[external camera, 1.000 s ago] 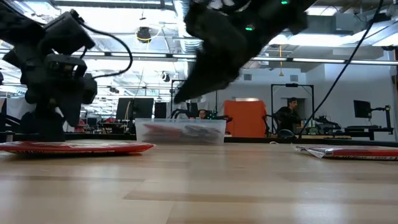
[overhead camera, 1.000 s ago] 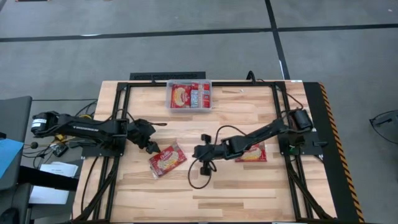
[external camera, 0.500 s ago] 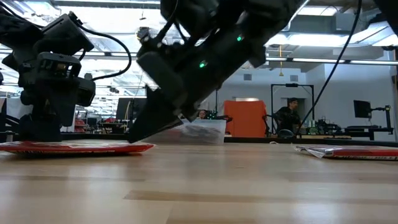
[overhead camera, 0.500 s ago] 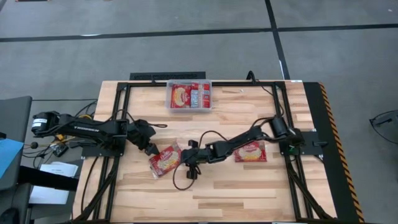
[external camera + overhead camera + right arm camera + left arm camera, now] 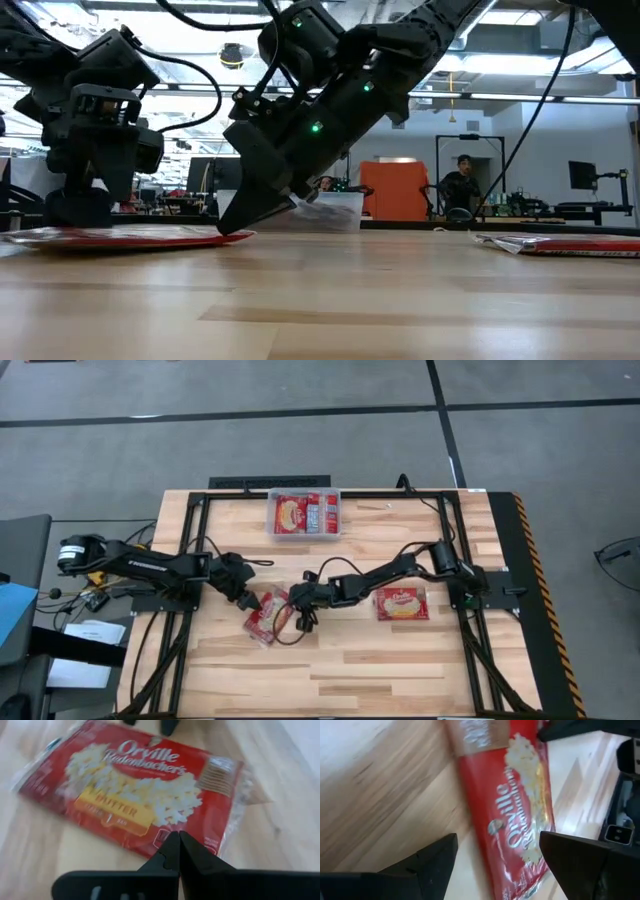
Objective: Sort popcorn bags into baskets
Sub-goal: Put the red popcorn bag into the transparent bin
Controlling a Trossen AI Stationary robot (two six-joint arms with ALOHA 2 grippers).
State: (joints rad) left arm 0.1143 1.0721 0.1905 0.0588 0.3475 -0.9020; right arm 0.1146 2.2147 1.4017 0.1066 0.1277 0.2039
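Note:
A large red popcorn packet [image 5: 265, 617] with a cream-yellow picture lies flat on the table left of centre. My left gripper [image 5: 247, 600] is open at its left end, and in the left wrist view the packet [image 5: 515, 805] runs between the two fingers. My right gripper [image 5: 297, 603] is shut, its tips down at the packet's right edge [image 5: 225, 236]. A second large packet [image 5: 402, 603] lies flat on the right. The clear basket [image 5: 304, 514] at the far edge holds several packets. My left gripper stands over the packet's left end [image 5: 490, 835] with a finger on each side; whether the fingers touch it I cannot tell. My right gripper meets the packet's right edge [image 5: 159, 843] with its shut fingertips [image 5: 178, 842], slanting down from the table's right. The packet lies flat on the table.
The black frame rails [image 5: 190, 560] run along the table's left, right and far sides. Loose cables [image 5: 300, 628] hang below the right gripper. Bare wood [image 5: 350, 670] stretches along the near half. People and equipment [image 5: 465, 185] show in the room beyond.
My right gripper has swept from mid-table toward the left edge and come down to the packet's right edge. The packet has turned slightly on the table under the push. My left gripper has shifted a little toward the packet.

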